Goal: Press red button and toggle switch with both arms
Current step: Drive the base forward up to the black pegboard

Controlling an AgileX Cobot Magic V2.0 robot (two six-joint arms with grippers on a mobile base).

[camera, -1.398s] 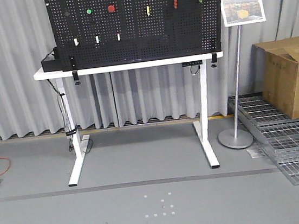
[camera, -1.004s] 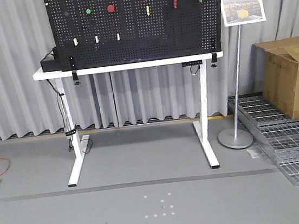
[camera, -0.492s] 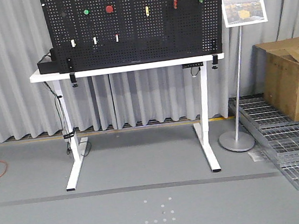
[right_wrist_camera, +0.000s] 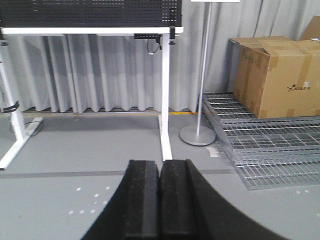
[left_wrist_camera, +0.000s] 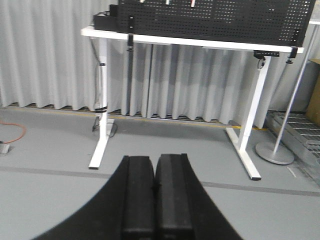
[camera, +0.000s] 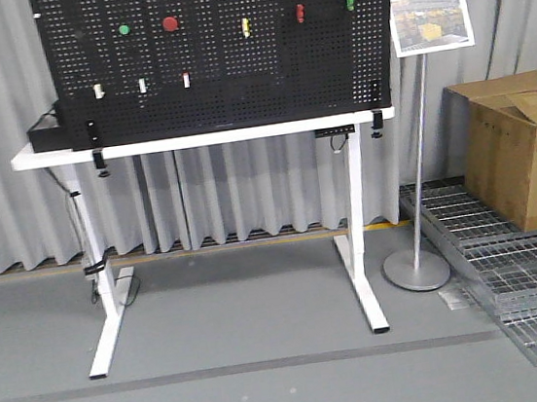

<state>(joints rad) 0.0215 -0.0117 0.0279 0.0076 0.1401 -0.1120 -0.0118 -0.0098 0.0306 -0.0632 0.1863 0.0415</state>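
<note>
The bench (camera: 241,133) and its pegboard (camera: 234,78) have slid left and now sit lower and larger in the front view than a moment ago. I judge the base is rolling closer while swinging right. This is approach only; nothing is within reach to press yet. The red button (camera: 170,23) sits high on the pegboard, well ahead of and above both hands, beyond the top edge of either wrist view. The toggle switch is too small to pick out. Left hand (left_wrist_camera: 154,200) — fingers pressed together, empty. Right hand (right_wrist_camera: 160,200) the same, facing the bench's right leg (right_wrist_camera: 165,100), with the box (right_wrist_camera: 272,75) off to its right.
</note>
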